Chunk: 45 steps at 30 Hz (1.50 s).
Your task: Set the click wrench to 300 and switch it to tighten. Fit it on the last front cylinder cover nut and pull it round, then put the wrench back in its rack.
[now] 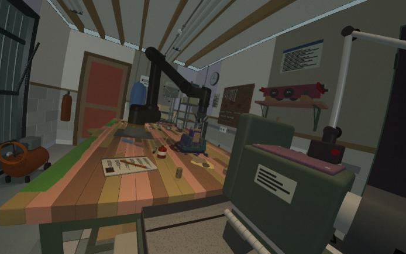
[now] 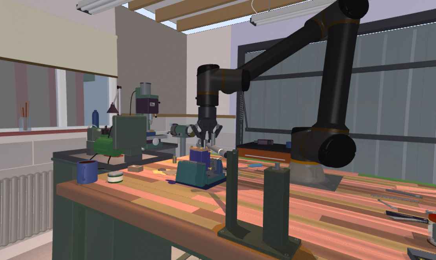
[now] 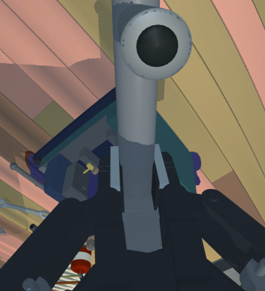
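Near the middle of the workbench the engine block sits clamped in a teal and blue vise. My gripper hangs just above it, and in the wrist camera its fingers are clamped on either side of the grey click wrench. The wrench's shaft runs away from the fingers to its round head, which has a dark socket. From the side the wrench sticks out level toward the rack. The rack's two dark green posts stand empty at the bench's near edge. The cover nuts are hidden.
The rack posts stand between the vise and the bench's near edge. A blue mug and a tape roll sit left of the vise. A spanner and a red-capped can lie near the vise. The arm's base is behind.
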Tool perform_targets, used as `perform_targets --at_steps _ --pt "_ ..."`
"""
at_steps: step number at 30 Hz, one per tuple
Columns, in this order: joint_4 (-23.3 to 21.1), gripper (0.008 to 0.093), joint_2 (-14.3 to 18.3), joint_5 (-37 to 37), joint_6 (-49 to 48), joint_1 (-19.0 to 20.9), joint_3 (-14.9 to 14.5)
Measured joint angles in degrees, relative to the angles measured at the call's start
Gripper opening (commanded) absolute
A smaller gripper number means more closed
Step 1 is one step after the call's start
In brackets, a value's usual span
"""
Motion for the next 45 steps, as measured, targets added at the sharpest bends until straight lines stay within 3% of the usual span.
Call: perform_targets --at_steps 29,45 --pt "-0.1 0.0080 0.9 0.0 5.9 0.1 -0.8" --pt "-0.1 0.0080 0.7 0.0 4.5 0.1 -0.6"
